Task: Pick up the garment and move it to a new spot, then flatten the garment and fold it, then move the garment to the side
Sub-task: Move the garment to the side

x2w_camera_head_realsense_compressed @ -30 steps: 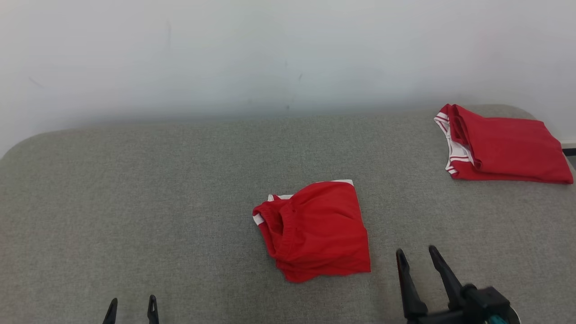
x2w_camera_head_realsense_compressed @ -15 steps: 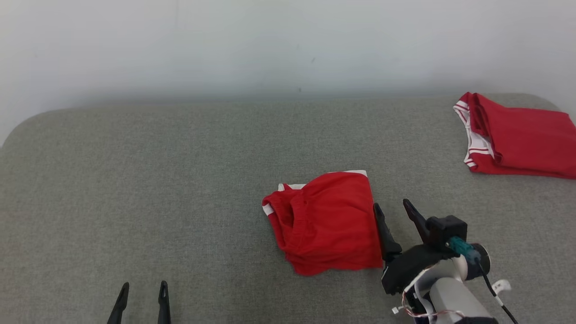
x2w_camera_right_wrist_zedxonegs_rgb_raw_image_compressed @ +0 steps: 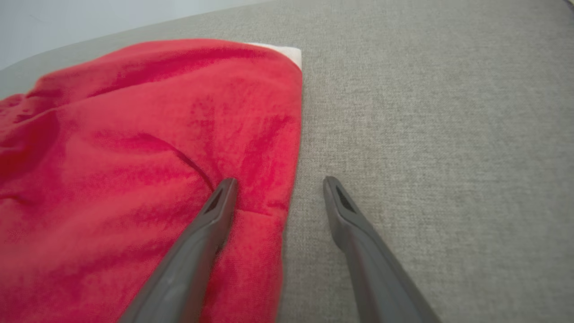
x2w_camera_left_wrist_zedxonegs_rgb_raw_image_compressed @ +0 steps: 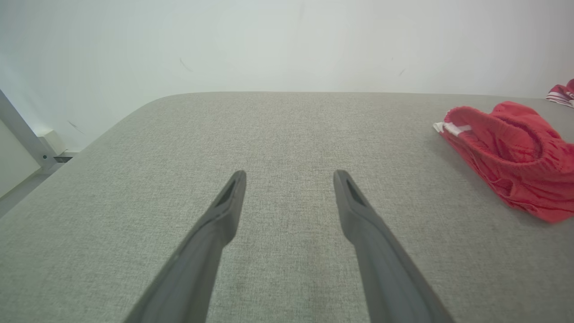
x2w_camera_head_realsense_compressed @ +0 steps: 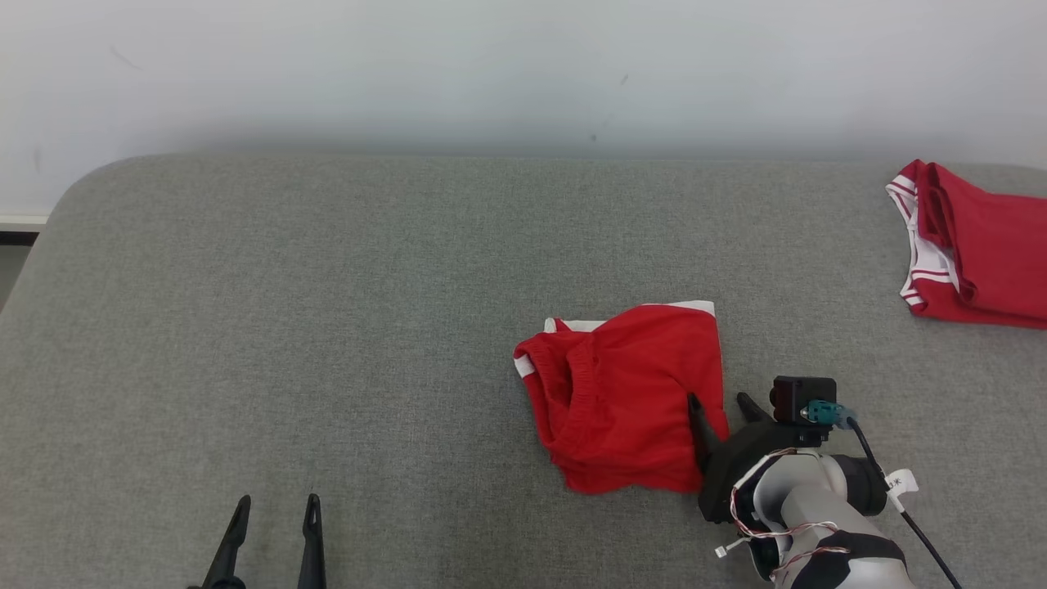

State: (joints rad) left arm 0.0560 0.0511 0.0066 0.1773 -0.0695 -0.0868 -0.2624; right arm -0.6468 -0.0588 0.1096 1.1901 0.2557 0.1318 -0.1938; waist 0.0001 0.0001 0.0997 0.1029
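Observation:
A folded red garment [x2w_camera_head_realsense_compressed: 626,393] with white trim lies on the grey padded table [x2w_camera_head_realsense_compressed: 327,327], a little right of centre. My right gripper [x2w_camera_head_realsense_compressed: 721,401] is open and straddles the garment's right edge: one finger rests over the red cloth, the other over bare table. The right wrist view shows that same edge of the garment [x2w_camera_right_wrist_zedxonegs_rgb_raw_image_compressed: 148,170] running between the open fingers of the right gripper [x2w_camera_right_wrist_zedxonegs_rgb_raw_image_compressed: 278,181]. My left gripper [x2w_camera_head_realsense_compressed: 276,505] stands open at the lower left, far from the cloth. In the left wrist view the left gripper [x2w_camera_left_wrist_zedxonegs_rgb_raw_image_compressed: 289,175] points over bare table, with the garment [x2w_camera_left_wrist_zedxonegs_rgb_raw_image_compressed: 511,148] off to the right.
A second folded red garment [x2w_camera_head_realsense_compressed: 981,245] with white striped trim lies at the far right of the table, partly cut off by the picture's edge. A pale wall [x2w_camera_head_realsense_compressed: 491,65] runs behind the table. The table's left end is rounded, with floor [x2w_camera_head_realsense_compressed: 12,262] beyond it.
My right arm has reached forward and left, and its open fingers now straddle the garment's right edge. The head camera has swung left, shifting the whole picture. The left gripper stays open.

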